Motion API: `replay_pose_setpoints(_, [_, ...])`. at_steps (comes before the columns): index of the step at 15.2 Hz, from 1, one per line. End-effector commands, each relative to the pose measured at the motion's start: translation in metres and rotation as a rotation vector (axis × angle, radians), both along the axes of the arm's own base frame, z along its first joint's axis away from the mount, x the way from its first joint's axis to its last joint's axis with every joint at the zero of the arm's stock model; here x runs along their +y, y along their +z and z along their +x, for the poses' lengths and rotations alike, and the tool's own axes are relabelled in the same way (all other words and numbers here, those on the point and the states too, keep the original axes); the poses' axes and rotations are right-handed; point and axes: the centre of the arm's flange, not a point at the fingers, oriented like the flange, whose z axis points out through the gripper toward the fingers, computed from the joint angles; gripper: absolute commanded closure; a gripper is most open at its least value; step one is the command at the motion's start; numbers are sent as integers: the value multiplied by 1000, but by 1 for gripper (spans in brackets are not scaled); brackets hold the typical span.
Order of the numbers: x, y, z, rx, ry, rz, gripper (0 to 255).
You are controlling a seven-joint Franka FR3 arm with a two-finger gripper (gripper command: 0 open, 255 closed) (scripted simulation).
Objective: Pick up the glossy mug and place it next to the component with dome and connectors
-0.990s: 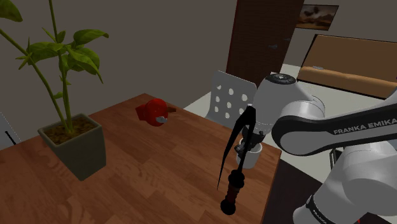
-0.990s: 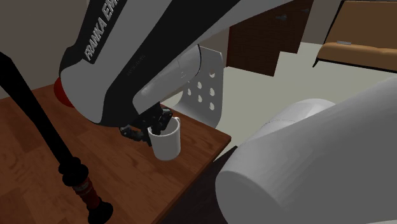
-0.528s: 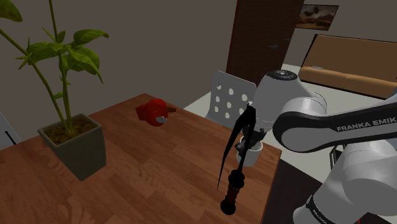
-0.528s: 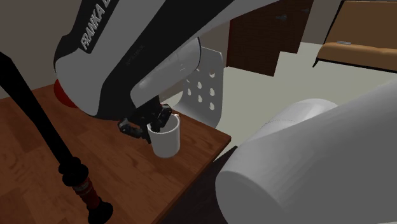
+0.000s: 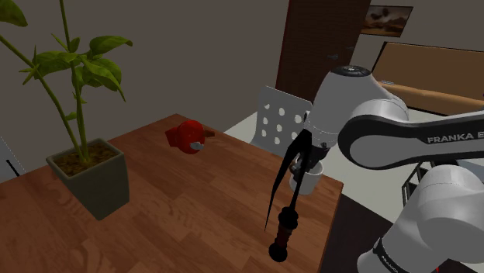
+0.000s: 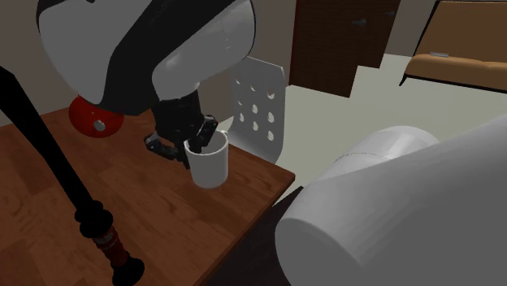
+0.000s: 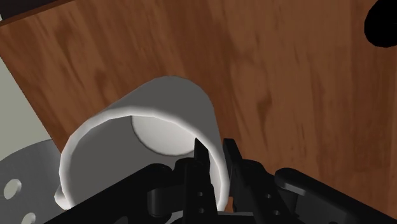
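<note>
A home, seemingly a living and dining room; in the shoulder view a wooden table [image 5: 178,209] fills the foreground toward seven o'clock; a potted plant [image 5: 85,174] stands on it at nine; a white perforated chair [image 5: 278,120] sits at its far edge; a dark wooden door [image 5: 318,43] rises at one o'clock; a tan sofa [image 5: 426,70] and a framed picture [image 5: 390,19] show at two.

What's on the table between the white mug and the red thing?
Mostly bare wooden table, in the shoulder view. Only a thin black tool crosses the sightline close beside the white mug; the red domed component sits farther off.
</note>
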Motion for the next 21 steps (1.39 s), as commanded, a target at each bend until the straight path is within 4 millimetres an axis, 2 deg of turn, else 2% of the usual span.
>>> replay_pose_setpoints(1, [0,12,-1,0,0,0,255])
replay_pose_setpoints(21, [0,118,-1,0,0,0,255])
